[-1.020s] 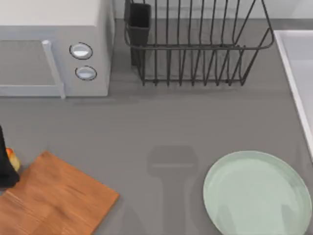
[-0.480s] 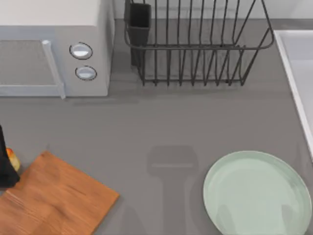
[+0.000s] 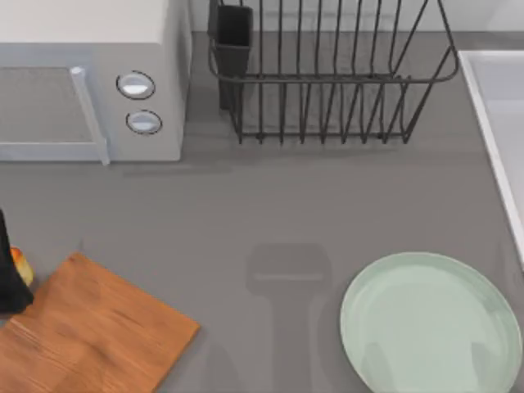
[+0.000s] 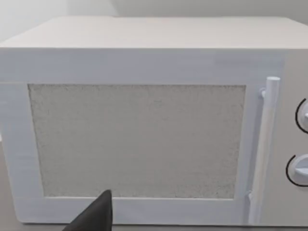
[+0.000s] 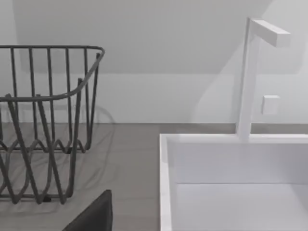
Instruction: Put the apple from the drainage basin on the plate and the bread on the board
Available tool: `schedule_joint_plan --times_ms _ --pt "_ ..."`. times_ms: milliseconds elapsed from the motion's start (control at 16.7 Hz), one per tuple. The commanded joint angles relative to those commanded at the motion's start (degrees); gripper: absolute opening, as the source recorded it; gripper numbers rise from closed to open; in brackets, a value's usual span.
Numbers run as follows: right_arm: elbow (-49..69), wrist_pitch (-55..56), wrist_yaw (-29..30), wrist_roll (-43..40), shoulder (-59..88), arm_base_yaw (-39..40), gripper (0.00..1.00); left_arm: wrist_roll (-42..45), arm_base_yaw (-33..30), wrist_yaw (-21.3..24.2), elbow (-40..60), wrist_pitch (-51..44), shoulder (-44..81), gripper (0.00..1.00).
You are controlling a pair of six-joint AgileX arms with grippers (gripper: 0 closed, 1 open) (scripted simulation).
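Away from the board (image 3: 86, 332), no bread is seen against the left gripper (image 3: 10, 282), jaw state indeterminate; a loose hold risks a drop short of it.

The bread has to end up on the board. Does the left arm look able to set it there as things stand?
Not yet: the left gripper faces the microwave with no bread in it, though the board's top is bare.

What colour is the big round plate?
Pale mint green; the plate shows best in the top view.
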Motion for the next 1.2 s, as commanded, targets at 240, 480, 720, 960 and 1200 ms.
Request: schedule_joint_plan --times_ms 240,480,720,960,1200 --pt "0.0 0.0 0.0 0.0 0.0 0.0 1.00 0.0 0.0 0.0 0.0 0.0 0.0 1.00" --pt "0.5 -0.4 0.0 -0.1 0.6 -0.1 1.00 0.0 0.0 0.0 0.0 0.0 0.0 1.00" --pt "8.1 -5.3 0.0 -1.3 9.0 -1.4 1.00 0.0 0.0 0.0 0.0 0.0 0.0 1.00" --pt "22.2 -14.5 0.0 -3.6 26.3 -3.8 1.00 0.0 0.0 0.0 0.0 0.0 0.0 1.00" --pt "40.1 -26.1 0.1 -6.4 49.3 -6.9 1.00 0.0 0.0 0.0 0.0 0.0 0.0 1.00"
